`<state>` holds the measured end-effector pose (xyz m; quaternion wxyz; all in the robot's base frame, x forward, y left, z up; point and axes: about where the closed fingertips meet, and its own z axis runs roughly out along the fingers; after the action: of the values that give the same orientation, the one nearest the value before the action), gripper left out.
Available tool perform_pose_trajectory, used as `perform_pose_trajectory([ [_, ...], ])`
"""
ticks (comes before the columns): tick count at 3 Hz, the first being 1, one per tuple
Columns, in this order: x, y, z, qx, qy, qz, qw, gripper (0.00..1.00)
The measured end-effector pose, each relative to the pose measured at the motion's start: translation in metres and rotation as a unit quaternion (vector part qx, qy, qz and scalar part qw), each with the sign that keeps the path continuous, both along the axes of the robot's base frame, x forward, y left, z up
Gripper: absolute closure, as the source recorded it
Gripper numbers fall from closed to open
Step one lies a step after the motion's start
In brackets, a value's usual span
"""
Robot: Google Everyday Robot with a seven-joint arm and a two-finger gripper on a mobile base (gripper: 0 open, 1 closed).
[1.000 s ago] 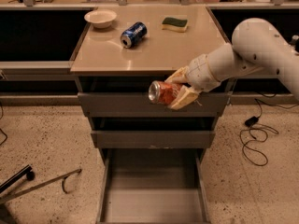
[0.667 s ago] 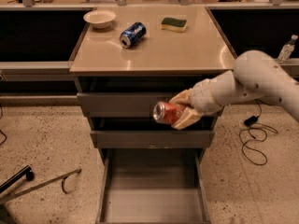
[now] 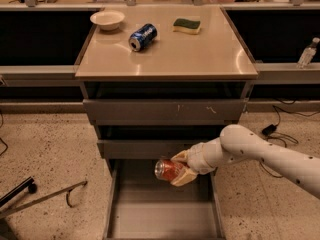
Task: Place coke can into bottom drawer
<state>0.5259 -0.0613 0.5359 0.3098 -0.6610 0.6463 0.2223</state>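
The coke can (image 3: pixel 168 169), red-orange with a silver top, lies on its side in my gripper (image 3: pixel 181 168), top pointing left. The gripper is shut on the can and holds it just above the back part of the open bottom drawer (image 3: pixel 162 214), in front of the middle drawer's face. The bottom drawer is pulled out, a wide grey tray with a bare flat floor. My white arm (image 3: pixel 260 154) reaches in from the right.
On the cabinet top (image 3: pixel 200 54) lie a blue can (image 3: pixel 143 36) on its side, a white bowl (image 3: pixel 107 19) and a green sponge (image 3: pixel 187 25). The two upper drawers (image 3: pixel 160 111) are shut. A metal rod (image 3: pixel 42 196) lies on the floor at left; cables (image 3: pixel 277 129) at right.
My arm has come down with the coke can, from in front of the top drawer to just over the open bottom drawer. The grip on the can has held.
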Motion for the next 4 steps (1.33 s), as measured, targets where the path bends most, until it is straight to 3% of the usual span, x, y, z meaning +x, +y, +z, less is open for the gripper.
perform_pose_trajectory([
  [1, 0.000, 0.000, 0.000, 0.000, 0.000, 0.000, 1.0000, 1.00],
  [2, -0.008, 0.000, -0.028, -0.004, 0.004, -0.008, 1.0000, 1.00],
  [4, -0.032, 0.002, -0.165, -0.021, 0.039, -0.073, 0.9964, 1.00],
])
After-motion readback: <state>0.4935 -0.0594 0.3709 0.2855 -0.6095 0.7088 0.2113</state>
